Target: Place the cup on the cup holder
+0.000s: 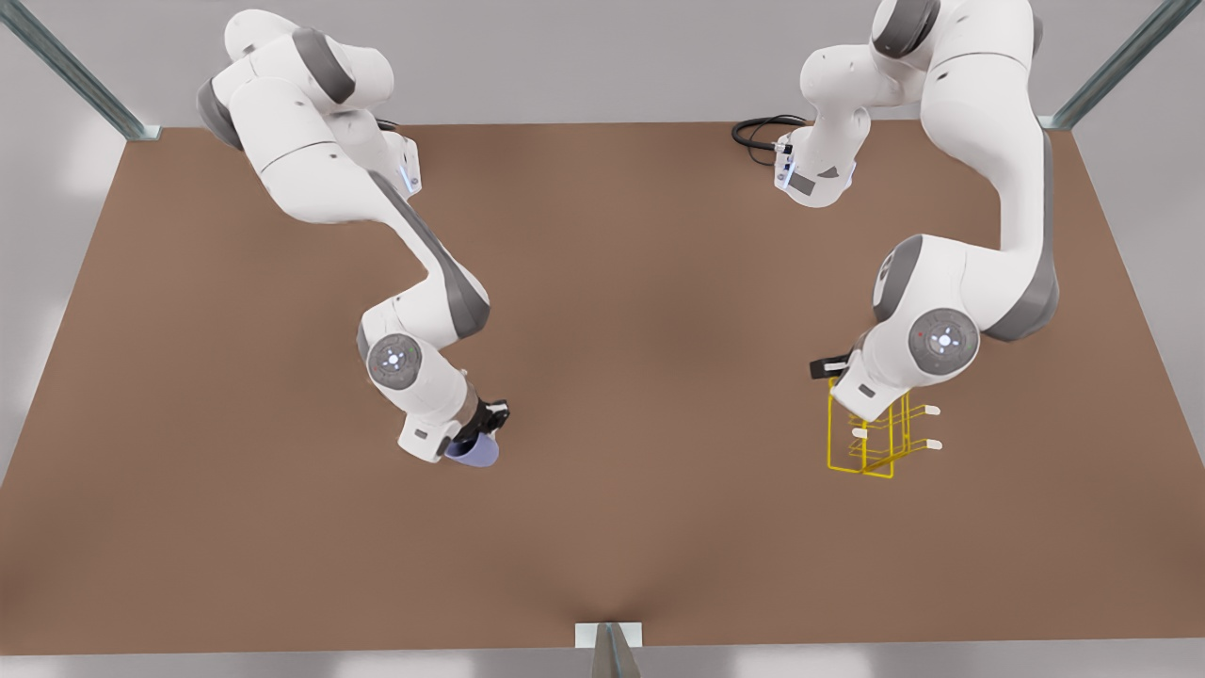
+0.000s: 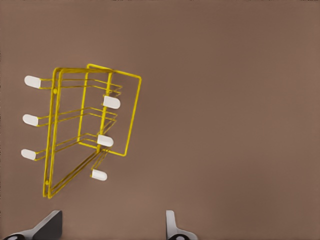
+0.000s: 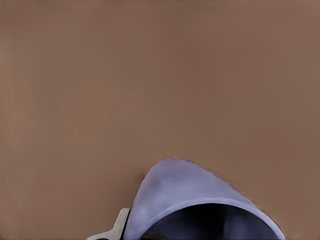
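Right gripper [image 1: 475,435], front view's lower left: jaws pinching cup [image 1: 473,453]. Left gripper [image 2: 112,227] above cup holder [image 1: 871,438], lower right, jaws spread, empty. Transfer, placement pending.

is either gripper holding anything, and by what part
The right gripper holds the cup by its rim. The left gripper, open, is above the cup holder and holds nothing.

Simulated robot test cell, bare brown table [image 1: 621,282], metal frame posts [image 1: 71,71]
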You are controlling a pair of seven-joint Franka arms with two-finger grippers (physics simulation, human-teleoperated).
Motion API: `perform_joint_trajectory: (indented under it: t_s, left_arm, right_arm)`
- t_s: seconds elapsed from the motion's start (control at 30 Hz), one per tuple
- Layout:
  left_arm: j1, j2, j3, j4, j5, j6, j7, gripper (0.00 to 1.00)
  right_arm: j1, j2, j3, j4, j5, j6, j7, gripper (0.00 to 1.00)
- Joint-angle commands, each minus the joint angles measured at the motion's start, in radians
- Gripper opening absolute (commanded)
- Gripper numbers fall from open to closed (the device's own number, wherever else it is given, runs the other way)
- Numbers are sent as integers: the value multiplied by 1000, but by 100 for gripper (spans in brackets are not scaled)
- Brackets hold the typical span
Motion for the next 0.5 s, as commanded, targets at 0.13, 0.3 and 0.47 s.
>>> perform_joint_trajectory:
  t_s: [0.13,0.3,0.47]
  left_arm:
    - [22,-4,3,20,9,-1,-7,100]
    - [25,-5,7,20,12,5,-99,100]
    - [29,1,7,181,-254,122,-1354,100]
  right_arm:
    - [179,153,6,187,85,64,613,21]
    - [224,278,45,280,251,282,611,21]
    - [211,362,158,312,407,378,591,21]
